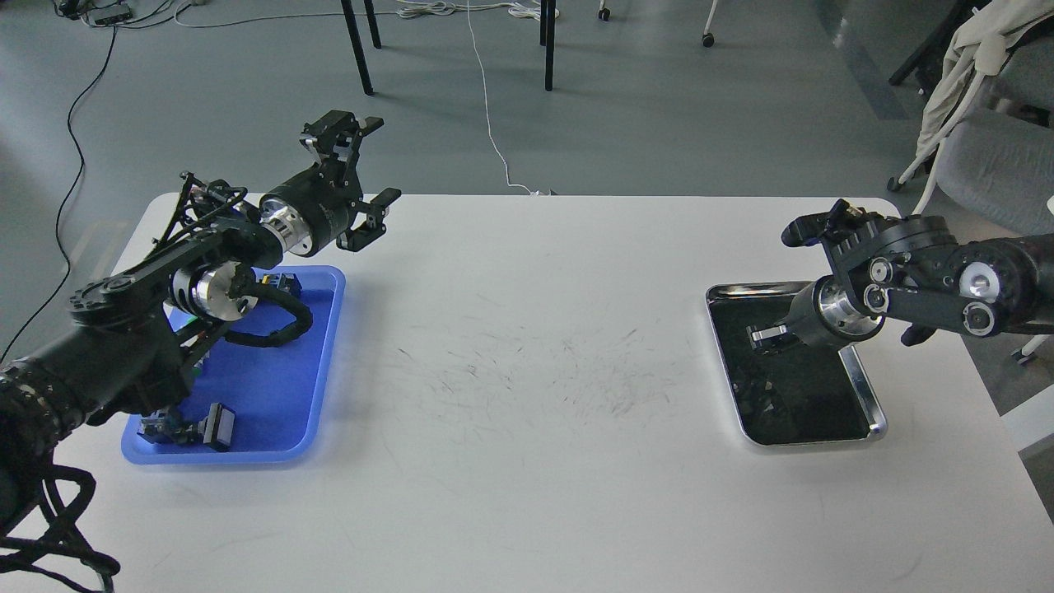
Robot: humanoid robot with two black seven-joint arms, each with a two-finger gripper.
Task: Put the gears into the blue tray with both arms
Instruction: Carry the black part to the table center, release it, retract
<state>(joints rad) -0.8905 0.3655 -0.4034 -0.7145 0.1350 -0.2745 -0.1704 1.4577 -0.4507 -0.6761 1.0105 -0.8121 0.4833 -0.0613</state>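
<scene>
The blue tray (284, 387) lies at the table's left, partly under my left arm. My left gripper (372, 165) hangs above the table just beyond the tray's far right corner, open and empty. My right gripper (764, 338) hovers over the far half of the steel tray (865, 395), pointing nearly straight down. It is black and silver, and its fingers cannot be told apart. No gears can be made out, either in the steel tray's dark bottom or at the gripper's tips.
Small switch-like parts sit in the blue tray at its near left (206, 427) and its far edge (282, 284). The white table (527, 329) lies between the two trays, marked with scuffs. Chair legs and cables are on the floor beyond.
</scene>
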